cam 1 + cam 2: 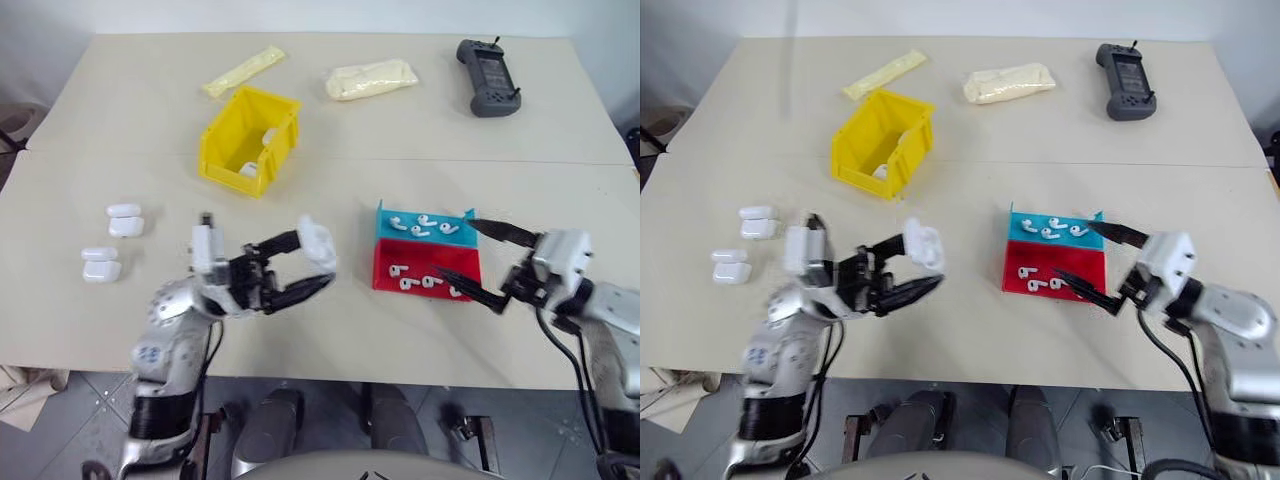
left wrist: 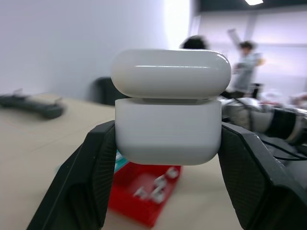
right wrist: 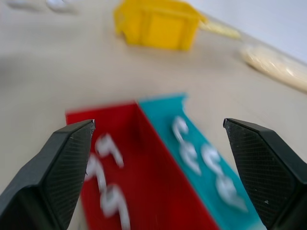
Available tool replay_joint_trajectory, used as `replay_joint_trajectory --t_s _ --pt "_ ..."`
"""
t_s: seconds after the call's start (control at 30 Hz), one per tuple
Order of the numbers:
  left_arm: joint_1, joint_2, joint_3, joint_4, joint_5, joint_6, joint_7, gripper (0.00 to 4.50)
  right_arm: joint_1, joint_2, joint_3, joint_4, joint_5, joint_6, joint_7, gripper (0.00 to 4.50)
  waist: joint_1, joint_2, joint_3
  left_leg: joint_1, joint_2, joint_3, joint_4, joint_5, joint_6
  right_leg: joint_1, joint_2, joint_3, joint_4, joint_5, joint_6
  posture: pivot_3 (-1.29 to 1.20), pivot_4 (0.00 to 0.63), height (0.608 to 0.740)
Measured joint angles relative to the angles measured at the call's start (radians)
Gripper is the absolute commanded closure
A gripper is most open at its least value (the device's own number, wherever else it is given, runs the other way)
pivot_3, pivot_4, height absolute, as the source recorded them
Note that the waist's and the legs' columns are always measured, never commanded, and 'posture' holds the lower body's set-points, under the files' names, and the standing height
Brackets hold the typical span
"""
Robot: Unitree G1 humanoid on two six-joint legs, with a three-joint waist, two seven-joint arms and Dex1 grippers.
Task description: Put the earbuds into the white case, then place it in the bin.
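Grey handheld controller [image 1: 488, 77], two pale yellow packets [image 1: 371, 79], beige table [image 1: 120, 120]

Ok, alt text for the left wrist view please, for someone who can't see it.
The left gripper clamps a white case between its two black fingers, the lid slightly raised off the body. Behind it, blurred, a red tray with earbuds sits on the beige table, with people standing in the background.
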Motion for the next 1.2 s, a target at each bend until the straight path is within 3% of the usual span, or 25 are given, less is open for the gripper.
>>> replay_joint_trajectory --t_s 0.27,0.43,0.53,0.7,0.9,1.03,1.2 --pt "-0.147 -0.126 -0.139 0.221 0.028 -0.201 -0.125 1.72 0.288 -0.012 -0.207 0.012 -0.029 -0.061 0.019 0.0 -0.007 0.0 0.0 0.002 -0.001 0.008 0.0 0.0 0.001 0.001 0.002 0.002 0.0 0.001 0.001 0.0 0.15 0.74" --pt "-0.177 -0.134 -0.142 0.26 0.022 -0.213 -0.142 1.72 0.303 -0.03 -0.245 0.026 -0.03 -0.071 0.022 0.0 -0.006 0.0 0.0 0.003 0.0 0.007 0.0 0.0 0.001 0.001 0.002 0.003 0.0 0.001 0.001 0.0 0.15 0.74" --pt "-0.173 -0.133 -0.142 0.264 0.022 -0.212 -0.134 1.72 0.278 -0.087 -0.231 -0.045 -0.004 0.02 0.019 0.0 -0.006 0.0 0.0 0.003 0.001 0.003 0.001 0.0 0.001 0.001 0.002 0.004 0.0 0.001 0.001 0.0 0.15 0.74" --pt "-0.146 -0.113 -0.152 0.251 0.023 -0.21 -0.114 1.72 0.15 -0.292 -0.124 -0.233 0.053 0.321 -0.018 0.0 -0.002 0.0 0.0 0.002 0.002 0.001 0.001 0.0 0.001 0.001 0.002 0.003 0.0 0.001 0.001 0.0 0.15 0.74" --pt "-0.108 -0.1 -0.154 0.219 0.023 -0.209 -0.074 1.72 -0.025 -0.523 0.079 -0.297 0.043 0.587 -0.014 0.0 0.017 0.0 0.0 -0.001 0.001 -0.002 0.005 -0.001 0.002 0.001 0.001 0.001 -0.002 0.001 0.002 0.0 0.15 0.74" --pt "-0.104 -0.095 -0.161 0.212 0.023 -0.202 -0.054 1.72 -0.214 -0.586 0.263 -0.291 -0.021 0.619 0.029 0.0 0.018 -0.001 0.0 -0.002 0.001 -0.001 0.005 -0.001 0.002 0.001 0.001 0.001 -0.003 0.002 0.002 0.0 0.15 0.74" --pt "-0.104 -0.078 -0.161 0.206 0.022 -0.201 -0.05 1.72 -0.324 -0.588 0.425 -0.245 -0.13 0.606 0.067 0.0 0.02 -0.001 0.0 -0.002 0.0 -0.001 0.005 -0.002 0.003 0.001 0.001 0.001 -0.004 0.002 0.002 0.0 0.15 0.74"
